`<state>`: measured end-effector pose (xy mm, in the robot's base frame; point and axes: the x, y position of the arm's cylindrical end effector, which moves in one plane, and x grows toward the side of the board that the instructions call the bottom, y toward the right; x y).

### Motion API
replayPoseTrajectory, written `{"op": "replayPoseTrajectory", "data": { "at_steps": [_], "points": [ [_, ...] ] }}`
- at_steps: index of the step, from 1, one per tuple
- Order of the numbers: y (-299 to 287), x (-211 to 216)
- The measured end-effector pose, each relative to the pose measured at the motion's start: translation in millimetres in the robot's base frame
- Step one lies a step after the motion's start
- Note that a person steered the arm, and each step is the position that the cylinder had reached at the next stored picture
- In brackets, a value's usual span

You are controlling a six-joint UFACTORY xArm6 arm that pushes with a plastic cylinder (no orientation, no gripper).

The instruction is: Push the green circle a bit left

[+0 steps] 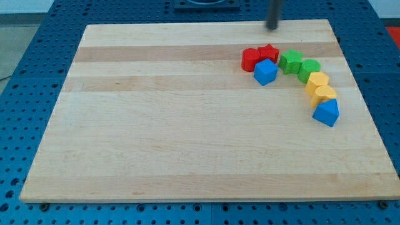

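The tabletop (pixel 187 137) carried every block in one arc, below my tip (pixel 272 28). No gripper here, just a bare rod holding nothing, moving near the top edge. The green circle (pixel 309 69) sat wedged between green star (pixel 290 61) and yellow block (pixel 317 82), so pushing left looked crowded.

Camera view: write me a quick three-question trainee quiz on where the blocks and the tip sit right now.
1. True or false: my tip touches the green circle.
2. Which block sits nearest the view's bottom? A) red star B) blue triangular block C) green star
3. Fill in: the blue cube lies just below the two ___ blocks.

Key: 1 false, it is apart near the board's top edge; 2 B; 3 red.
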<state>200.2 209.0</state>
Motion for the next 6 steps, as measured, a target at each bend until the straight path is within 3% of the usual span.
{"op": "replayPoseTrajectory", "data": {
  "at_steps": [1, 2, 4, 6],
  "points": [
    [117, 9],
    [136, 35],
    [91, 114],
    [15, 161]
  ]
}}
